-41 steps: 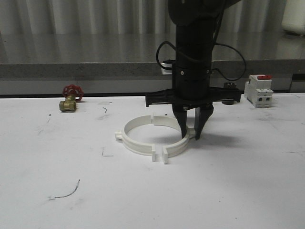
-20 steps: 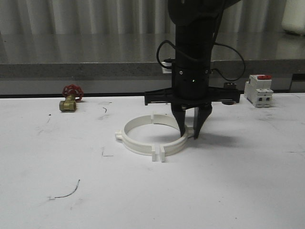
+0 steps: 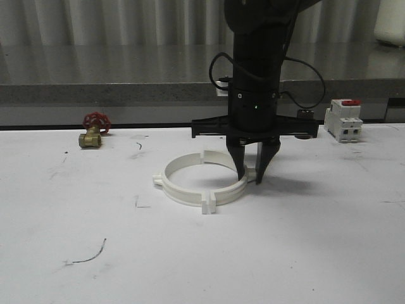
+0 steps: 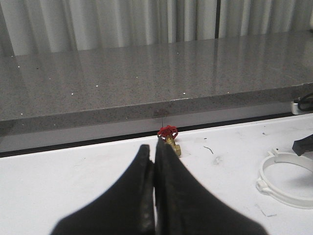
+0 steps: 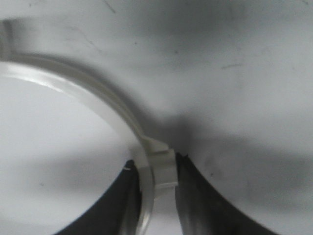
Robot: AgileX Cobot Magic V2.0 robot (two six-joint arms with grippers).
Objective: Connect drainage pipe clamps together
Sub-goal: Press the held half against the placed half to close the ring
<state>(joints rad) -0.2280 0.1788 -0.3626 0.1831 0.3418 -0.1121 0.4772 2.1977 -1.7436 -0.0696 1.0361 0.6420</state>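
Clamps (image 3: 205,183) form ring on white table (image 3: 304,253), mid-scene. My right gripper (image 3: 252,179) pinches right band's side nub between fingertips (image 5: 193,191). My left gripper (image 4: 154,161) fully closed, empty.

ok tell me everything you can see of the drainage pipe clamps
The drainage pipe clamps are two white plastic half-bands lying flat on the white table, forming a wide ring. End tabs meet at the near seam and stand up at both seams; a nub juts from the left side. The right hand straddles the right-side band, fingers pinching at its nub.
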